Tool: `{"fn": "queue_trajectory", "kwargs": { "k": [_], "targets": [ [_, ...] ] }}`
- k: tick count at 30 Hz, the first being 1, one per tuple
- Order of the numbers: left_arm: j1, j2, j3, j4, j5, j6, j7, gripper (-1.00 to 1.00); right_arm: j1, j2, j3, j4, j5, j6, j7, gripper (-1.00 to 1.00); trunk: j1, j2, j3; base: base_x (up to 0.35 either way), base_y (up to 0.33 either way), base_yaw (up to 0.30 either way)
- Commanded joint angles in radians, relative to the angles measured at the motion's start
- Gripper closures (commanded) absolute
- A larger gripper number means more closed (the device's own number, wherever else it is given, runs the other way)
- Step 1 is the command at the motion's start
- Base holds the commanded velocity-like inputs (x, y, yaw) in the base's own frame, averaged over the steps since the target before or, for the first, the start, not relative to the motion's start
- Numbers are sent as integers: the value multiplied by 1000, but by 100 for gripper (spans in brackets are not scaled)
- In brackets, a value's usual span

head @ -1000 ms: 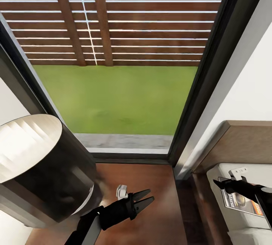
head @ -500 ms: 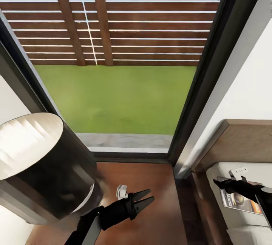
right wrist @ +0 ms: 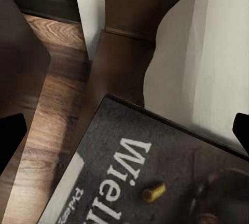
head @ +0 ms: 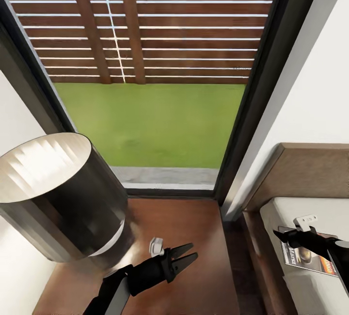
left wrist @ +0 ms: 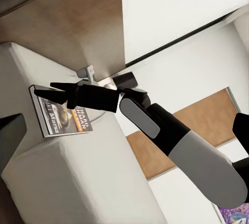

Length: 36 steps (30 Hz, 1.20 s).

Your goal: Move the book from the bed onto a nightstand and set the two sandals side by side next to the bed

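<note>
Head view, looking forward and down. The left gripper (head: 186, 257) hovers above the glossy reddish-brown nightstand (head: 203, 227), its two dark fingers (head: 182, 249) spread a little way apart, holding and touching nothing. The left arm reaches from the near edge toward the far right, forearm roughly level with the nightstand top.

The right gripper (head: 281, 234) extends from the near right over the bed (head: 291, 213), just above the book (head: 310, 258). In the left wrist view its fingers (left wrist: 62, 86) are spread apart over the far corner of the book (left wrist: 59, 117); whether they touch the cover cannot be told. The right forearm slopes down toward the book from the near right.

The book lies flat on the pale-grey mattress near the headboard (head: 305, 172), cover up, with an orange band along one edge. The right wrist view shows the cover (right wrist: 155, 172) at close range, with white lettering, beside the mattress and a strip of wood-plank floor (right wrist: 46, 115).

A lamp with a dark cylindrical shade (head: 58, 193) stands on the left part of the nightstand. Beyond it a tall dark-framed window (head: 266, 77) opens onto grass and a slatted wooden fence.
</note>
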<state>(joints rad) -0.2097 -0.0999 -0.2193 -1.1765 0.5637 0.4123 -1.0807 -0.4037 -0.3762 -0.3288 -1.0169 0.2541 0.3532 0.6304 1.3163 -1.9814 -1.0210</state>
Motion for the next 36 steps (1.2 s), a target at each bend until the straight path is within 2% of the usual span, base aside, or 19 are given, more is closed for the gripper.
{"fn": "queue_trajectory", "kwargs": {
  "k": [1, 25, 31, 36],
  "targets": [
    [0, 0, -1, 0, 7, 10, -1, -100, 0, 0, -2, 0, 21, 3, 8, -100, 0, 0, -1, -11, 0, 0],
    [0, 0, -2, 0, 7, 10, -1, -100, 0, 0, -2, -4, 21, 2, 8, -100, 0, 0, -1, 0, 0, 0],
    [0, 0, -2, 0, 7, 10, 0, -100, 0, 0, -4, -109, 19, 2, 13, -100, 0, 0, -1, 0, 0, 0],
    [0, 0, -2, 0, 7, 10, -1, -100, 0, 0, -4, -138, 19, 4, 14, -100, 0, 0, -1, 0, 0, 0]
  ]
}}
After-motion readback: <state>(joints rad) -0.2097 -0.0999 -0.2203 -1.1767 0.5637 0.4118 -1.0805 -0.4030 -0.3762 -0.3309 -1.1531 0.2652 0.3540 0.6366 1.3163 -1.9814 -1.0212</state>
